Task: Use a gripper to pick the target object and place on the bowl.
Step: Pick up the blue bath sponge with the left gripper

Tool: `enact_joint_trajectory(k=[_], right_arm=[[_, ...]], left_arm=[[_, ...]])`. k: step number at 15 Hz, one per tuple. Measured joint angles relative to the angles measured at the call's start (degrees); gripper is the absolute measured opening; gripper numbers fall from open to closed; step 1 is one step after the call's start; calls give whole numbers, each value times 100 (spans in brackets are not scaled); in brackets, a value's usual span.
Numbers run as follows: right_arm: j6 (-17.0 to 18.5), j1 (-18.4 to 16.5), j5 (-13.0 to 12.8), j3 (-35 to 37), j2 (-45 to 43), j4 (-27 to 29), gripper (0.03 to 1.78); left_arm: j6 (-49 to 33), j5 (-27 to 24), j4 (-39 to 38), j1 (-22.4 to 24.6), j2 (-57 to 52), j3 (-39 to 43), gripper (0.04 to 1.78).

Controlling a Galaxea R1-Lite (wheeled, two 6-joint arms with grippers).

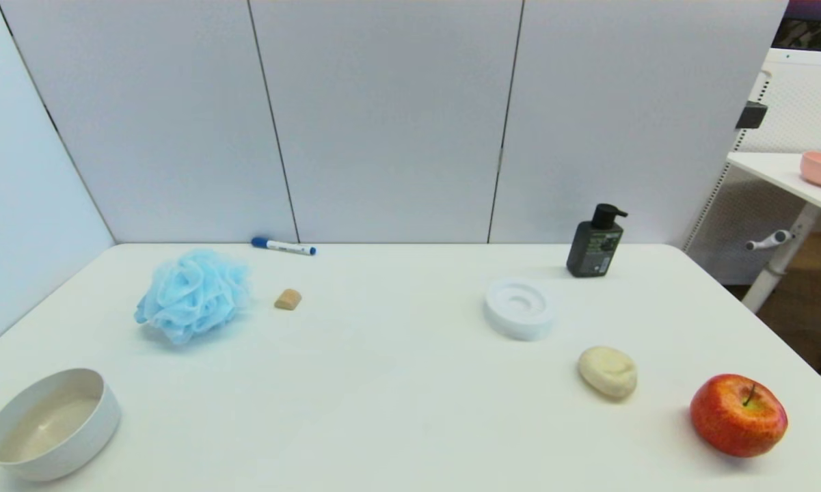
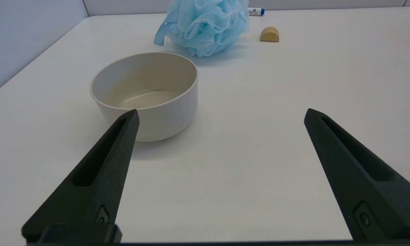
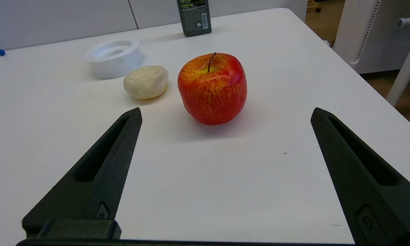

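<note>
The left gripper [image 2: 221,114], with dark pointed fingers spread wide and holding nothing, hovers low over the white table [image 1: 396,383] facing the plain round white bowl [image 2: 146,94]. The fluffy light blue mesh bath pouf [image 1: 193,294] sits beyond that bowl, apart from it. The right gripper [image 3: 225,112] is likewise spread and empty, facing the red apple [image 3: 212,88].

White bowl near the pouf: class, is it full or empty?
Empty: the white bowl shows its bare greyish-beige floor; the blue pouf sits behind it.

Near the right front corner: apple [image 1: 738,415], soap [image 1: 608,371]. Toward the back edge: ring dish [image 1: 518,308], pump bottle [image 1: 595,242], marker [image 1: 284,246], cork [image 1: 288,299].
</note>
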Motion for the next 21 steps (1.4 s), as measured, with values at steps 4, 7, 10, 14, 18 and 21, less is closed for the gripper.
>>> enact_joint_trajectory(k=[4,7,10,14,18,21], right_arm=[[-2,0,0,0,0,2,171],[0,0,0,0,0,0,171],[0,0,-2,0,0,0,171],[-2,0,2,0,0,0,171],[-2,0,0,0,0,2,171],[0,0,0,0,0,0,171]], left_arm=[[-2,-1,-2,0,0,0,171],[40,-9,-112,0,0,30,171],[82,-15,-99,2,7,37,171],[79,-11,-107,2,495,-211,171],[40,-4,-104,-11,1994,-1909,171],[29,0,119,-22,3439,-3825,171]])
